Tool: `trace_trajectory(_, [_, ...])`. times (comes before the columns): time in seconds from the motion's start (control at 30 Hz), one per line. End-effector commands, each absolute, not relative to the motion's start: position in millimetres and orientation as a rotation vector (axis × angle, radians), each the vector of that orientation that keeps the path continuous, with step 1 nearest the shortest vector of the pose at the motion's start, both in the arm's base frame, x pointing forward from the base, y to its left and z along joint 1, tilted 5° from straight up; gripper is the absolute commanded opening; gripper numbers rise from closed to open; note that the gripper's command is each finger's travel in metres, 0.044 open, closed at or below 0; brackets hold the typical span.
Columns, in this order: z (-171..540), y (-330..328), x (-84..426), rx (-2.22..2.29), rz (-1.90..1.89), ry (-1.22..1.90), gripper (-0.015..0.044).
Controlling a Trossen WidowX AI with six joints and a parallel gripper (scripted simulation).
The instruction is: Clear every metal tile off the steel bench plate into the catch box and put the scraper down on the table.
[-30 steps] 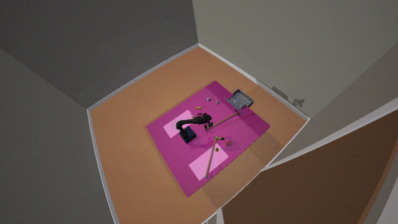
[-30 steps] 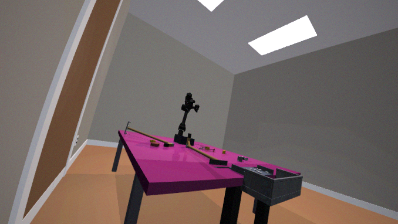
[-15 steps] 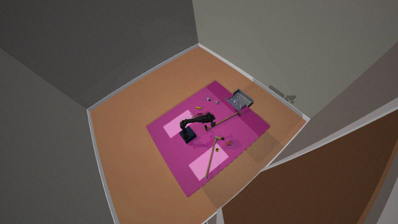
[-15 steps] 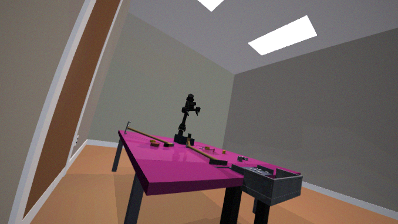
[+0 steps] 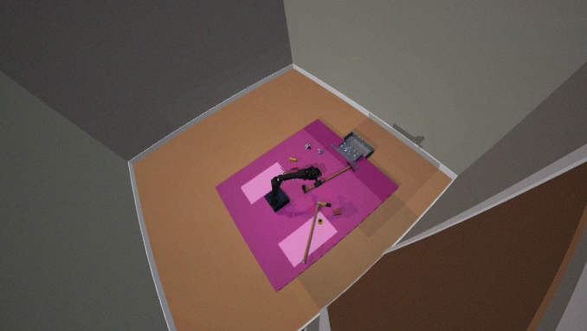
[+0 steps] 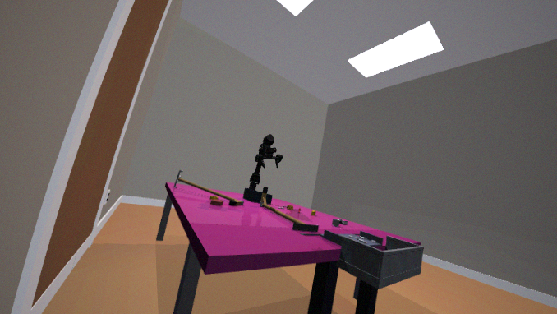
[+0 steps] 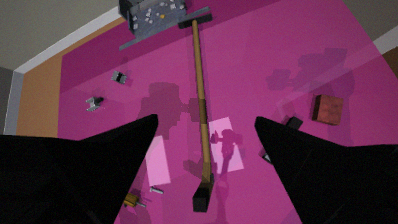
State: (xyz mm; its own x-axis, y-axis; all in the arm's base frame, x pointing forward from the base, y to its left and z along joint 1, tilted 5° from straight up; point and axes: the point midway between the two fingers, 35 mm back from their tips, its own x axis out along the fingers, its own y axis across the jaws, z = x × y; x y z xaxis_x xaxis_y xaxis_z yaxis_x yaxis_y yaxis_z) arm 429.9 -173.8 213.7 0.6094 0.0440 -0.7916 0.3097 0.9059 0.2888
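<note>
The long scraper [image 5: 333, 176] [image 6: 283, 214] [image 7: 198, 65] lies on the table, its wide dark head at the near edge of the steel plate [image 7: 144, 32] and its black grip end towards the arm. Several small metal tiles, mostly pale with a yellowish one [image 7: 162, 16], lie on the plate. The grey catch box [image 5: 368, 152] [image 6: 400, 264] is at the plate's far end; its inside is only partly visible. My gripper [image 6: 270, 166] [image 7: 206, 119] is open and empty, raised above the table. In the wrist view the scraper's handle runs between the fingertips, below them.
A second long wooden-handled tool [image 5: 310, 236] [image 6: 205, 190] lies to one side, near a red block [image 5: 337, 211] [image 6: 216, 202] [image 7: 328, 110] and a yellow ring [image 5: 320, 221]. On the other side are grey parts [image 5: 307, 146] [image 7: 119, 77] and a yellow piece [image 5: 293, 159].
</note>
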Motion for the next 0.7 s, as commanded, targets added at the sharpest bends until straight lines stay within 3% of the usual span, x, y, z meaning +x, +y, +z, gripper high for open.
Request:
trace_trajectory(0.0, [203, -174, 438, 0.426, -0.175, 0.942, 0.044])
trace_trajectory(0.67, [144, -168, 475, 0.41, -0.223, 1.108, 0.044])
